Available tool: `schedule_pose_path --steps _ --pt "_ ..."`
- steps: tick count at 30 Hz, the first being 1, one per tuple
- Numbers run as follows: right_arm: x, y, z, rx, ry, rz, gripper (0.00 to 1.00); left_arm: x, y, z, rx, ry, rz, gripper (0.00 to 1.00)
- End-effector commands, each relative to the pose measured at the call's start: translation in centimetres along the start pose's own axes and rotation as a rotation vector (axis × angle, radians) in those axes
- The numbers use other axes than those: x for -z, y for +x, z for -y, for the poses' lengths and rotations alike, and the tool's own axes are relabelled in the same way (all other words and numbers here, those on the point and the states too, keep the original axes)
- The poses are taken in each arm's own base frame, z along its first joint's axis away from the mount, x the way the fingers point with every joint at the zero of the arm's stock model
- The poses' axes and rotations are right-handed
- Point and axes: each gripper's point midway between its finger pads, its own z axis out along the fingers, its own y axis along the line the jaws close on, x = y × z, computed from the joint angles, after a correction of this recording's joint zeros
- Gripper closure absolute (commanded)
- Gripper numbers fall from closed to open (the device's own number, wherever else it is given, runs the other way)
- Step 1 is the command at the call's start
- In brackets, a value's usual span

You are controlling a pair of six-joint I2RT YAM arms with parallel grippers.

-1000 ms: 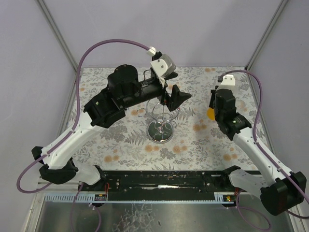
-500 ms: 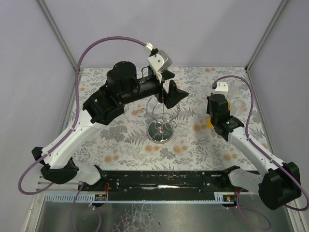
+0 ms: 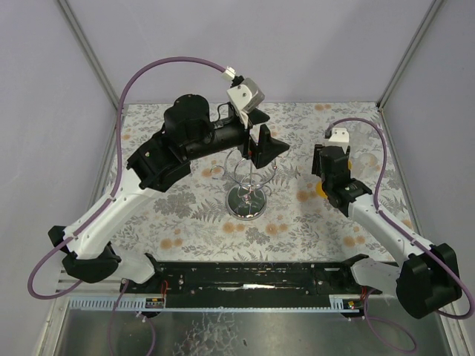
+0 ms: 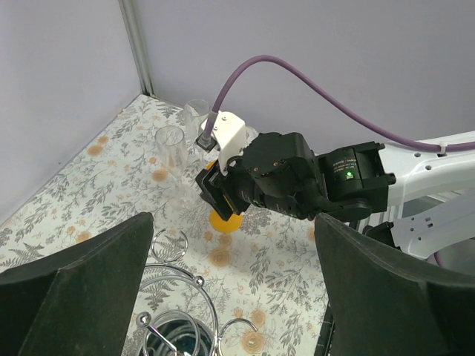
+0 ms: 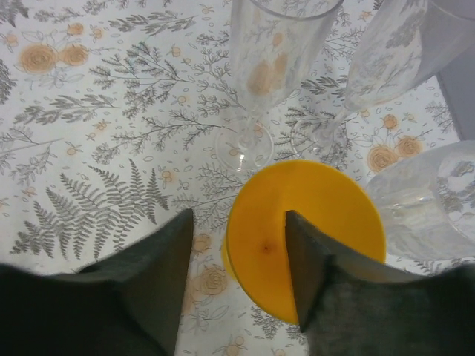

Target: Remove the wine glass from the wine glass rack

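Note:
The chrome wine glass rack (image 3: pixel 247 194) stands mid-table; its curled wire loops (image 4: pixel 182 311) show at the bottom of the left wrist view. My left gripper (image 3: pixel 260 145) hovers open just above the rack's top, its fingers (image 4: pixel 82 289) wide apart with nothing between them. To the right, a yellow wine glass (image 3: pixel 323 190) stands on the table and shows its bowl and round foot (image 5: pixel 319 230). My right gripper (image 5: pixel 237 222) is open directly over it, one finger on each side of the bowl's left rim. From the left wrist view the yellow glass (image 4: pixel 226 221) sits under the right gripper.
Three clear glasses stand just beyond the yellow one: a flute (image 5: pixel 274 52), a second glass (image 5: pixel 393 59) and a third (image 5: pixel 434 200) at the right. Grey walls and frame posts (image 4: pixel 137 44) close the table's far corners. The floral cloth (image 3: pixel 185 208) covers the table.
My right gripper has gone from shut to open over the yellow glass, and its wrist has moved lower. The left gripper stayed nearly still over the rack.

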Motion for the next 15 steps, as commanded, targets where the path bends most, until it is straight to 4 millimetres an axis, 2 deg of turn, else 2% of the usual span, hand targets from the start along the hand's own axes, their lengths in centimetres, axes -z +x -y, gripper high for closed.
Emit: schedule_pose_path --steps 1,3,10,13,15 --pt "0.7 -2.1 0.4 -0.058 0.020 0.065 0.27 1.1 -1.4 0.1 -0.004 0.004 0.045 0.12" --pt "1.5 -3.6 0.7 -0.078 0.016 0.102 0.01 1.2 -1.6 -0.1 -0.003 -0.002 0.051 0.12" --pt "5.1 -9.7 1.8 -0.138 -0.018 0.235 0.01 1.4 -2.2 -1.6 0.009 -0.047 0.068 0.12" --pt "6.0 -10.9 2.1 -0.171 -0.018 0.246 0.01 1.7 -1.9 -3.2 0.018 -0.086 0.072 0.12" --pt "6.0 -10.7 3.0 -0.211 0.038 0.223 0.01 2.1 -1.3 -4.8 0.033 -0.123 0.070 0.12"
